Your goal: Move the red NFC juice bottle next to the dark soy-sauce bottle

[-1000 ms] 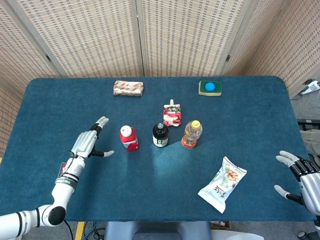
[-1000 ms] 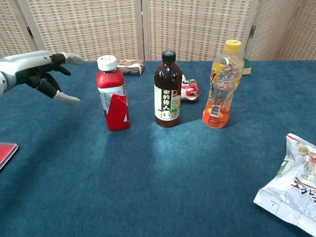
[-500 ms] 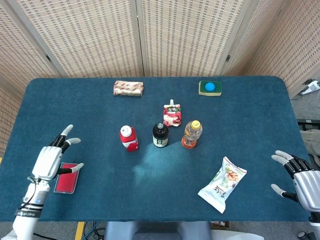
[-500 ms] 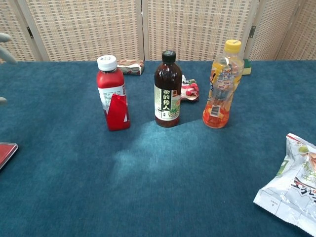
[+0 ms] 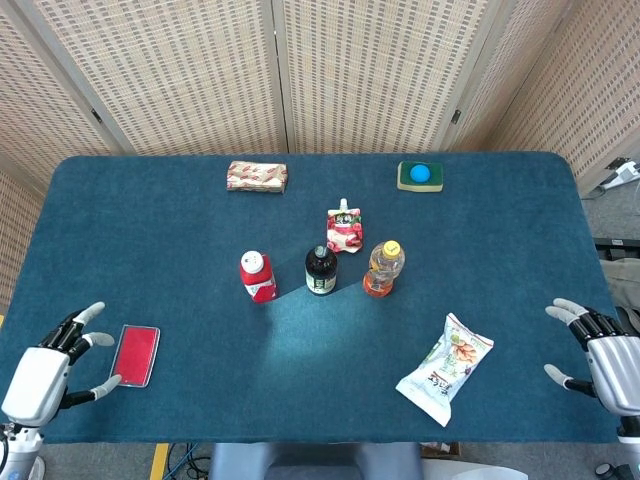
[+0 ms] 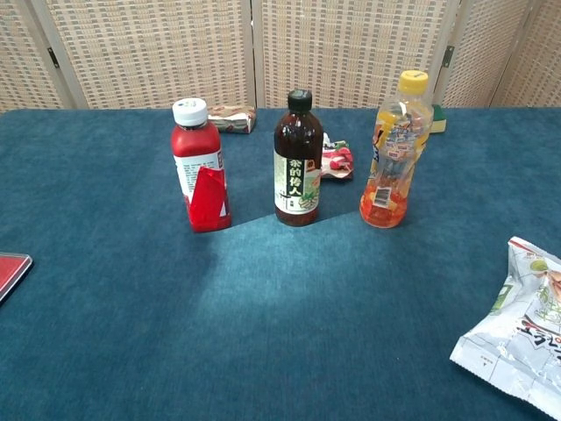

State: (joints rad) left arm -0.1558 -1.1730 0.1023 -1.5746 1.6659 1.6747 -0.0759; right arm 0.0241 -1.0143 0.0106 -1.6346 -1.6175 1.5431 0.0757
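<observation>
The red NFC juice bottle [image 5: 257,277] [image 6: 200,167] with a white cap stands upright near the table's middle. Just to its right stands the dark soy-sauce bottle [image 5: 320,270] [image 6: 297,161], a small gap between them. My left hand [image 5: 45,375] hovers at the table's front left corner, fingers apart and holding nothing, far from the bottles. At the front right edge my right hand [image 5: 600,352] is also empty with spread fingers. Neither hand shows in the chest view.
An orange drink bottle [image 5: 383,268] [image 6: 389,151] stands right of the soy sauce, a red pouch [image 5: 344,228] behind them. A red card [image 5: 133,354] lies by my left hand. A snack bag [image 5: 445,369], a wrapped packet [image 5: 257,176] and a green sponge [image 5: 419,175] also lie on the blue table [image 5: 500,250].
My left hand has drawn back from beside the red bottle to the front left corner, uncovering the red card. The right hand barely shifted. The bottles have not moved.
</observation>
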